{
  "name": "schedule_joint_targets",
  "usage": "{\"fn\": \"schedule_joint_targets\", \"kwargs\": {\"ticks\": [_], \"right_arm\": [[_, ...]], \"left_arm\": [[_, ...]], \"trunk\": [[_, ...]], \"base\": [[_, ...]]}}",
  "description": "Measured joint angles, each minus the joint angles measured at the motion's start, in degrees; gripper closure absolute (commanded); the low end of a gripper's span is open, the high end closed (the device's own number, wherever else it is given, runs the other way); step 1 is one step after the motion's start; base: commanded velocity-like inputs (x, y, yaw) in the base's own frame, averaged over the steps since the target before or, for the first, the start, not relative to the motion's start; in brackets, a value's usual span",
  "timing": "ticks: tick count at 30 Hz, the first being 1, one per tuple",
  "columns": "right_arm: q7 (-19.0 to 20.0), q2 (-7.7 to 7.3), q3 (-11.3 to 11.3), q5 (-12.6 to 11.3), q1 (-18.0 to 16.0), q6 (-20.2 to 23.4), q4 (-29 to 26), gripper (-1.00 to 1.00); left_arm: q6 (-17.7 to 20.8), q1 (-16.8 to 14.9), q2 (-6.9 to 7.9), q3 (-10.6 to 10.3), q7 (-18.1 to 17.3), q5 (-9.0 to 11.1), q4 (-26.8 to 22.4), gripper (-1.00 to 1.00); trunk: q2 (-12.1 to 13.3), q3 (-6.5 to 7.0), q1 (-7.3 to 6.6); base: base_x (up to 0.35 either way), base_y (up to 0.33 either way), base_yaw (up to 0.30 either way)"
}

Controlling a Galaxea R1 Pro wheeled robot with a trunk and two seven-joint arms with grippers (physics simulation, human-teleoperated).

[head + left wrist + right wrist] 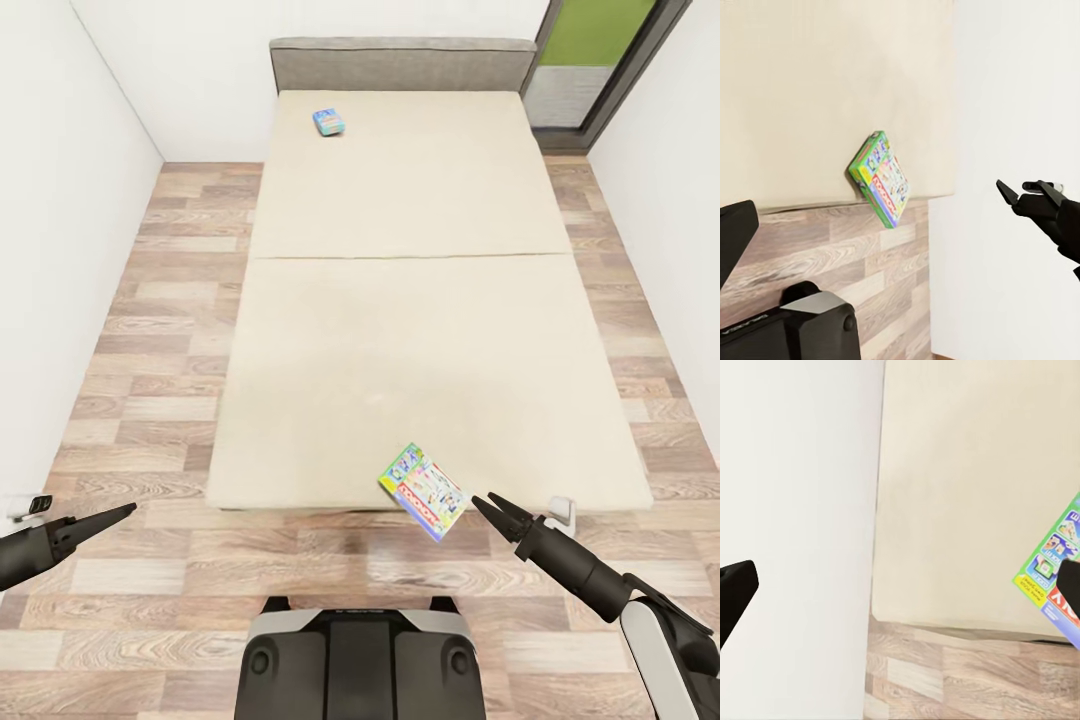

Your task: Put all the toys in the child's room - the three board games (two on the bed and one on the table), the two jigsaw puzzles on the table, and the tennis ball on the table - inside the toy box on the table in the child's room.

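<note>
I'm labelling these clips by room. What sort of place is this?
Most likely a bedroom: a large cream bed with a grey headboard takes up most of the wood-plank floor between white walls. Two board games lying on the bed hint at a child's room.

Illumination is bright, even and diffuse, with no glare. Shadows are faint: a thin dark line under the bed (pixel 400 330) at its near edge. The head view bows straight wall lines outward. Renders are slightly soft, wood floor (pixel 160 560) grain smeared.
</note>
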Motion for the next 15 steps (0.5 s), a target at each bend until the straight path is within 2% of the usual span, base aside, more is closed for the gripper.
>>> {"fn": "schedule_joint_targets", "kwargs": {"ticks": [8,15], "right_arm": [[0.00,0.05,0.73,0.29,0.00,-0.06,0.00,-1.00],[-0.05,0.07,1.15,2.05,0.00,-1.96,-0.08,-1.00]], "left_arm": [[0.00,0.00,-0.02,0.00,0.00,0.00,0.04,-1.00],[0.00,0.01,-0.04,0.00,0.00,0.01,0.04,-1.00]], "trunk": [[0.00,0.76,0.00],[0.00,1.43,0.00]], "base": [[0.000,0.000,-0.069],[0.000,0.000,-0.020]]}}
